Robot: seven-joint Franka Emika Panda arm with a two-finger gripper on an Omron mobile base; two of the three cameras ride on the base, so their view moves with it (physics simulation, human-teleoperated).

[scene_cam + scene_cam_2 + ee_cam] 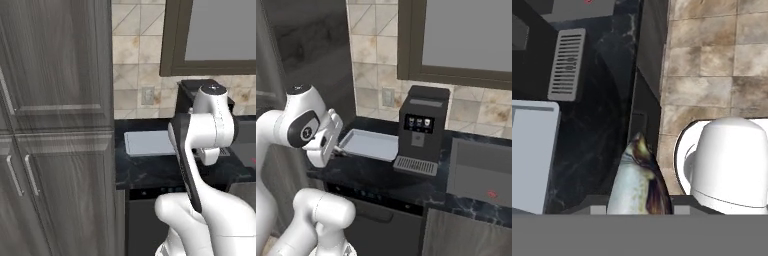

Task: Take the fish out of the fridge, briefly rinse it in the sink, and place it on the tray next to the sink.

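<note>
In your hand view, the fish (639, 182) sits nearest the lens, its pointed end rising from the bottom middle; your gripper (640, 207) is clenched on it, the fingertips showing on either side of its pale, brown-marked body. Beyond it lies the dark marbled surface (607, 100), with the white tray (532, 155) at the left edge and a coffee machine's slotted drip grille (566, 64) further up.

In your left base view, the white arm (202, 150) crosses in front of the tray (147, 142), which lies flat on the surface beside the tall wood-grain cabinets (55, 125).

In your right base view, the tray (371, 144) lies just left of the black coffee machine (418, 130); the grey sink (481, 172) is on the machine's other side.
</note>
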